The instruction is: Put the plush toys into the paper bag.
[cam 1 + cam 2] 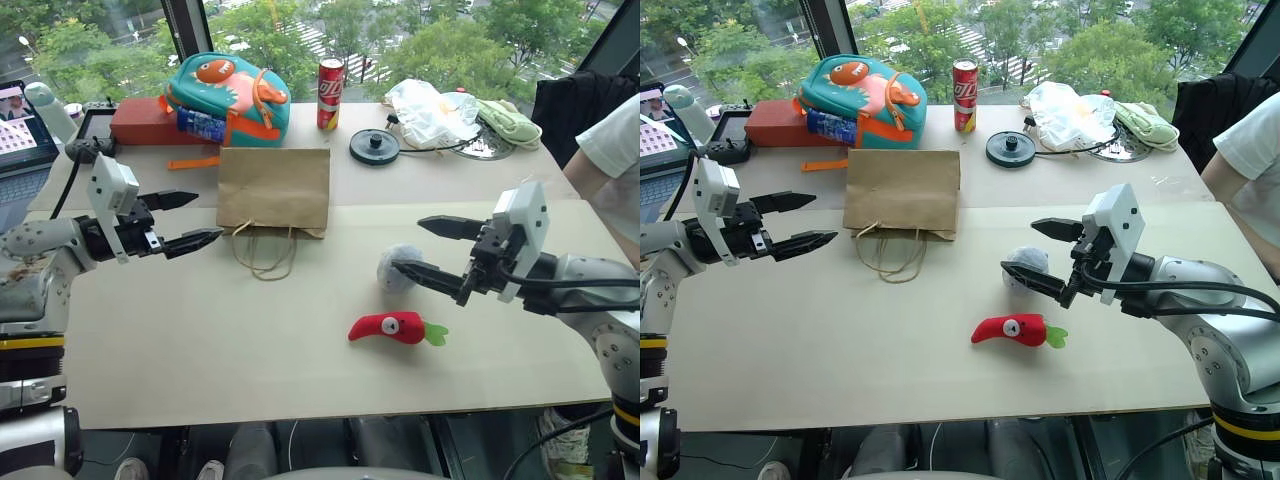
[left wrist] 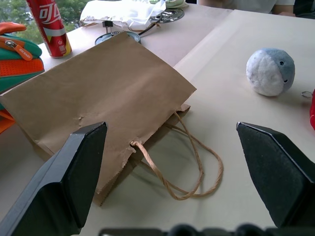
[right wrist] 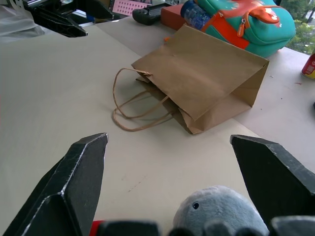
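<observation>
1. Lying loose on the desk [image 1: 200,370]: red chili plush [image 1: 391,327] near the front, grey-white round plush [image 1: 1026,262] just behind it.
2. Lying flat further back: paper bag [image 1: 273,188], handles toward the robot, mouth collapsed.
3. Hovering just beside the round plush: right gripper [image 1: 418,246], jaws wide apart, empty.
4. Waiting near the bag's handles: left gripper [image 1: 200,220], jaws apart, empty.
5. Probably starting on the bag; next calling for closing the left gripper on its handle end, then picking the round plush.

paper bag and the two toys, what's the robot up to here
The paper bag lies flat on the table, handles toward the robot. Both toys are outside it: the chili plush and the round plush. The right gripper hovers open by the round plush; the left gripper is open beside the bag. Nothing is held.
</observation>
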Motion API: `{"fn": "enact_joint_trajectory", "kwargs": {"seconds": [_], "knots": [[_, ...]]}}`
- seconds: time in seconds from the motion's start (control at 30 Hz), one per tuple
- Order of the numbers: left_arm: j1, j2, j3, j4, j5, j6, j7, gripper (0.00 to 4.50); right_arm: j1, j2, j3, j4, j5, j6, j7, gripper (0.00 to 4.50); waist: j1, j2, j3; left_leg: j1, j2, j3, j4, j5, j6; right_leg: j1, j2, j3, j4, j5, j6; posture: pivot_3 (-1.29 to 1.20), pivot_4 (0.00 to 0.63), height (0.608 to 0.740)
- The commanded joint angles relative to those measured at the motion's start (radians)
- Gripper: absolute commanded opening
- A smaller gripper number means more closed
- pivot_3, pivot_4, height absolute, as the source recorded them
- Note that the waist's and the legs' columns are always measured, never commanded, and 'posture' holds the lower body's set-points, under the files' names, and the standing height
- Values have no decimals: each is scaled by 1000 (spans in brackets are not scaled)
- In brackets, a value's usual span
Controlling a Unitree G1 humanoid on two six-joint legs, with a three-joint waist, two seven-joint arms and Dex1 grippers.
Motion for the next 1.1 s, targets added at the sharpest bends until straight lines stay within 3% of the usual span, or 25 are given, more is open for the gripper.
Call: {"fn": "enact_joint_trajectory", "kwargs": {"seconds": [0.03,0.2,0.37,0.53,0.67,0.8,1.1], "knots": [[-8,16,24,-18,-15,2,-4,4500,-6,5,-15,-24,3,-20,-5,4424,0,0,0,0,0,0,0,0,0,0,0,0,0,0,0,0,150,722],[-41,18,-60,118,114,-184,-59,4500,-3,9,-17,-38,13,-9,-16,4424,1,0,0,0,0,0,0,0,0,0,0,0,0,0,0,0,150,722],[-183,-13,-200,431,355,-612,-46,4500,-3,12,-18,-57,23,4,-35,4424,15,0,0,0,0,0,0,0,0,0,0,0,0,0,0,0,150,722],[-324,-43,-294,710,518,-964,14,4500,9,18,-28,-84,37,18,-61,4424,25,0,0,-2,-1,0,1,-1,1,0,-1,-1,-2,0,0,0,150,722],[-436,-78,-392,893,721,-1224,222,4500,28,24,-33,-115,54,28,-98,4424,27,0,0,-7,0,-1,3,-2,4,-2,-1,-2,-2,0,0,0,150,722],[-494,-144,-442,1003,805,-1328,365,4500,43,28,-39,-137,69,36,-136,4424,31,0,0,-9,-1,-5,7,-2,4,-2,-1,-6,-2,0,0,0,150,722],[-543,-188,-493,1094,881,-1405,473,4500,53,32,-41,-156,85,41,-180,4424,27,0,0,-12,-1,-11,8,-2,4,-1,-1,-9,0,0,0,0,150,722]]}}
